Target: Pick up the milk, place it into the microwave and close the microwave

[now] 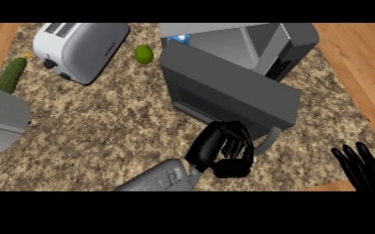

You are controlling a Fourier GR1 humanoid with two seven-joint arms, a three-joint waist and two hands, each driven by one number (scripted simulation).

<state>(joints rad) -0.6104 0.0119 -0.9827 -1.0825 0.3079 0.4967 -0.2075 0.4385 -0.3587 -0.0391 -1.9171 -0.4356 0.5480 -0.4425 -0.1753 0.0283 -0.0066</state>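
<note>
Left hand (222, 151) against half-open microwave (242, 74) door (227, 91).

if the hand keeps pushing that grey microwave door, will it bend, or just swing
The flat grey microwave door looks like a stiff slab, so it would likely swing as one piece rather than flex. The left hand sits at its free edge by the curved handle, probably easy leverage. The boxy microwave body looks heavy enough to stay put.
</note>
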